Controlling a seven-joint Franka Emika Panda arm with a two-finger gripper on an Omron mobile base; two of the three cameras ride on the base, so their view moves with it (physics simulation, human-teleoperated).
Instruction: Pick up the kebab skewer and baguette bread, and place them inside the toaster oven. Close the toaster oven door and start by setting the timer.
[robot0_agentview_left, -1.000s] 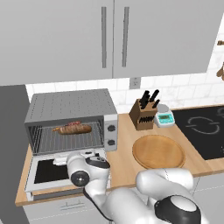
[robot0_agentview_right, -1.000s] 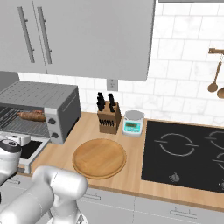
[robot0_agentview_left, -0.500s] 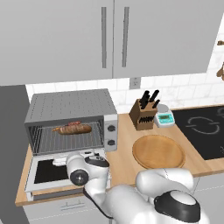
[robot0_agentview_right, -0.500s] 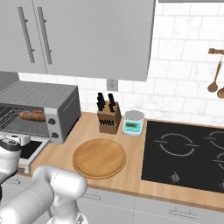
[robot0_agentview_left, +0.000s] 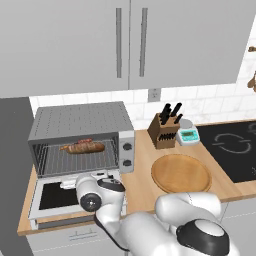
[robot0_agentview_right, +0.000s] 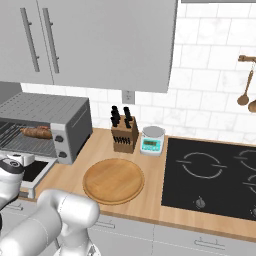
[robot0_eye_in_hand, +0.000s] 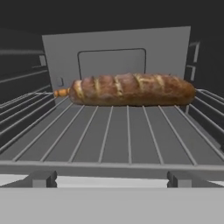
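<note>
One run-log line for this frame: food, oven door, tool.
food: baguette bread on rack in toaster oven, kebab skewer tip behind it | toaster oven door: down, open | tool: open, empty | timer: not set

This is a home kitchen, rendered rather than real. Flat grey wall cupboards with long metal bar handles (robot0_agentview_left: 130, 42) hang over a white-tiled backsplash (robot0_agentview_right: 200, 95), and a light wooden worktop (robot0_agentview_right: 150, 187) runs below. A black glass hob with ring markings (robot0_agentview_right: 210, 175) is set into it. On the worktop stand a boxy silver-grey toaster oven (robot0_agentview_left: 82, 137), a wooden knife block with black handles (robot0_agentview_left: 164, 131), a small digital kitchen scale (robot0_agentview_right: 152, 140) and a round wooden board (robot0_agentview_left: 181, 173). What look like wooden spoons (robot0_agentview_right: 245, 90) hang on the tiles.
</note>
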